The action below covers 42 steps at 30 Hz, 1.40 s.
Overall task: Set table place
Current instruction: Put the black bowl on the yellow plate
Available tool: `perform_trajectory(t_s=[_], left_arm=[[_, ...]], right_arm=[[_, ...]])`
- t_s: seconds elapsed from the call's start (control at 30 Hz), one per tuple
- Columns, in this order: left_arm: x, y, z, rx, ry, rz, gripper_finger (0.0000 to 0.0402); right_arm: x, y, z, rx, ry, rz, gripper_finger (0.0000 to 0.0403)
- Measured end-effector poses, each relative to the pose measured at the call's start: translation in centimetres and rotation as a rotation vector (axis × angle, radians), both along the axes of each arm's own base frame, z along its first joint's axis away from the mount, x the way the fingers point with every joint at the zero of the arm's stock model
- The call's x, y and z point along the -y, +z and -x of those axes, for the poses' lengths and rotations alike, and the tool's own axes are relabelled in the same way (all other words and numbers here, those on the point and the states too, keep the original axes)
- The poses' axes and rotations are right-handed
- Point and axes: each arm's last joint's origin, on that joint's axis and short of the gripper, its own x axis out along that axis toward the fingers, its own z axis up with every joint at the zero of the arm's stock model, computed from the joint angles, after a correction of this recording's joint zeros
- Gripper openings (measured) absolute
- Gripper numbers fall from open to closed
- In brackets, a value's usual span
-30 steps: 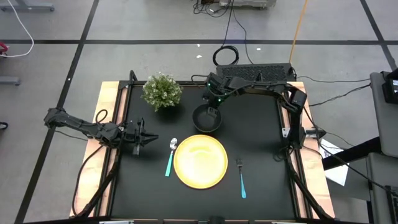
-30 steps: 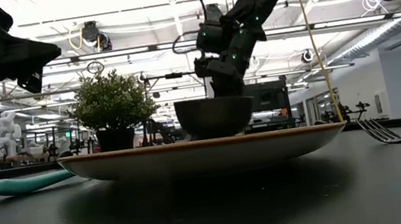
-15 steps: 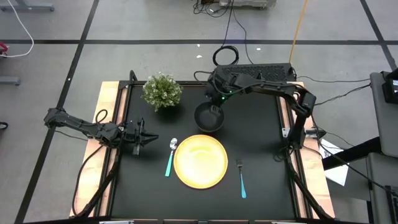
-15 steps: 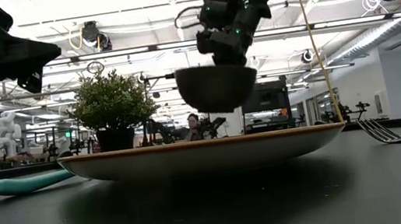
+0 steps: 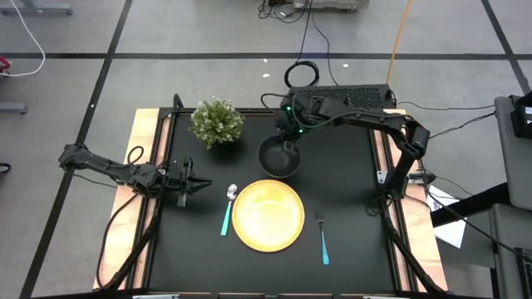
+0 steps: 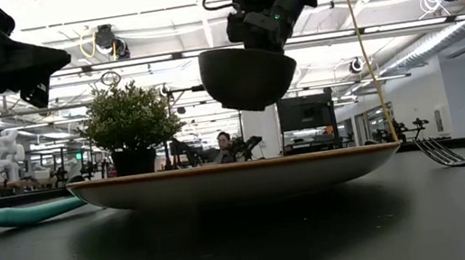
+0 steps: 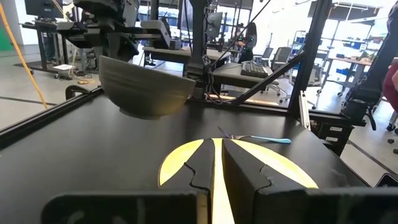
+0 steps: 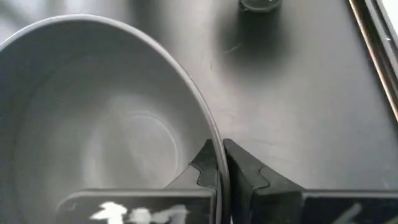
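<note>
The black bowl (image 5: 278, 158) hangs in my right gripper (image 5: 289, 138) above the black table (image 5: 349, 191), just beyond the far edge of the yellow plate (image 5: 268, 215). In the low view the bowl (image 6: 248, 78) hangs well above the plate (image 6: 239, 176). The teal-handled spoon (image 5: 227, 212) lies left of the plate and the teal-handled fork (image 5: 322, 237) right of it, both flat on the table. My left gripper (image 5: 202, 187) hovers shut and empty left of the spoon, pointing toward the plate (image 7: 186, 163). My right gripper holds the bowl by its rim (image 8: 210, 134) on the far side, one finger (image 8: 204, 167) inside the bowl and one (image 8: 246, 169) outside. The fingers come from above, pointing down. The bowl hangs below them, lifted clear of the table, mouth up and slightly tilted.
A bushy green potted plant (image 5: 217, 122) stands at the far left of the table. Pale wooden strips (image 5: 131, 191) run along the left and right sides. There is bare black top at the near edge and on the right. A person shows far back in the room (image 6: 223, 142).
My right gripper has gone up with the bowl. The bowl stood on the table behind the plate a second ago and now hangs lifted clear, well above the plate's rim, still mouth up.
</note>
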Motion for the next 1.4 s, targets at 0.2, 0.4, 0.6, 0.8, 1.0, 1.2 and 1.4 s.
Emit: perform_trajectory(t_s=[0.2, 0.4, 0.6, 0.8, 1.0, 1.2, 1.4], left_arm=[[0.0, 0.0, 0.0, -0.001, 0.0, 0.0, 0.0031], [0.0, 0.0, 0.0, -0.002, 0.0, 0.004, 0.0031], [0.0, 0.0, 0.0, -0.004, -0.001, 0.021, 0.0031], [0.0, -0.1, 0.0, -0.008, -0.001, 0.023, 0.0031], [0.0, -0.1, 0.0, -0.008, -0.001, 0.023, 0.0031], [0.0, -0.1, 0.0, -0.007, 0.0, 0.023, 0.0031], [0.0, -0.1, 0.0, -0.009, -0.001, 0.022, 0.0031]], right_arm=[[-0.6, 1.3, 0.9, 0.023, 0.063, -0.015, 0.0003], [-1.1, 3.0, 2.0, 0.054, 0.078, -0.002, 0.0002], [-1.9, 3.8, 3.6, 0.072, 0.085, 0.012, 0.0001], [-2.6, 2.9, 6.2, 0.067, 0.061, 0.001, 0.0001], [-3.8, 1.8, 8.2, 0.229, 0.085, -0.042, 0.0001], [-4.9, -0.1, 10.4, 0.274, 0.096, -0.061, 0.0], [-5.7, -1.4, 12.0, 0.341, 0.083, -0.05, 0.0]])
